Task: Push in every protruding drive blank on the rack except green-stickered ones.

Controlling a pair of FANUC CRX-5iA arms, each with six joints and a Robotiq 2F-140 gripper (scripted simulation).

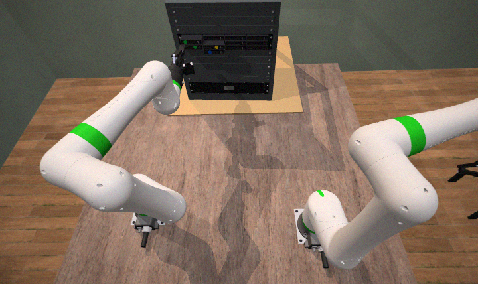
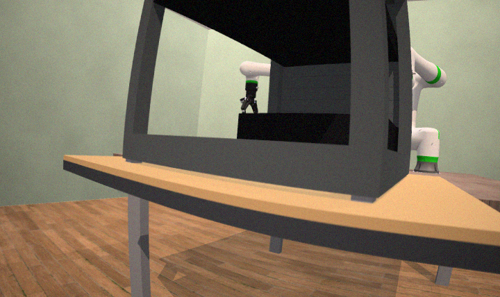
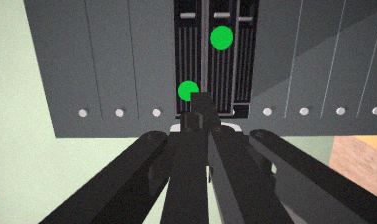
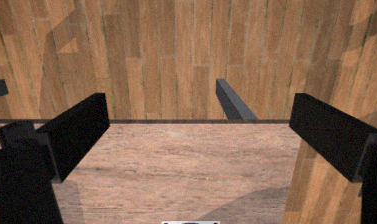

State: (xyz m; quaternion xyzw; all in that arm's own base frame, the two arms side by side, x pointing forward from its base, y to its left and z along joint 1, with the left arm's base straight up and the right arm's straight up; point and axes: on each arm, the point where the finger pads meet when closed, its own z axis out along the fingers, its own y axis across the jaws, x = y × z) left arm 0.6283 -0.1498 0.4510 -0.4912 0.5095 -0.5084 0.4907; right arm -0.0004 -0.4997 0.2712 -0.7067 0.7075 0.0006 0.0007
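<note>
Pincer (image 1: 182, 47) (image 3: 201, 96) of left arm, narrow and empty: press non-green protruding blanks squarely and gently, avoiding green stickers (image 1: 194, 47) (image 3: 221, 37), lest rack (image 1: 230, 68) (image 2: 251, 166) (image 3: 111, 65) tip or slide.

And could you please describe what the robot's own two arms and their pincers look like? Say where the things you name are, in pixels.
Both arms (image 1: 103, 98) (image 1: 392, 176) are smooth, rounded white tubes with bright green bands. Small round dimples dot their shells. The left pincer (image 1: 182, 49) (image 3: 199, 107) and right pincer (image 1: 463, 199) (image 4: 200, 110) are black, with slim jointed fingers, long flat pads and a few pale silvery parts. No sleeves are visible.
</note>
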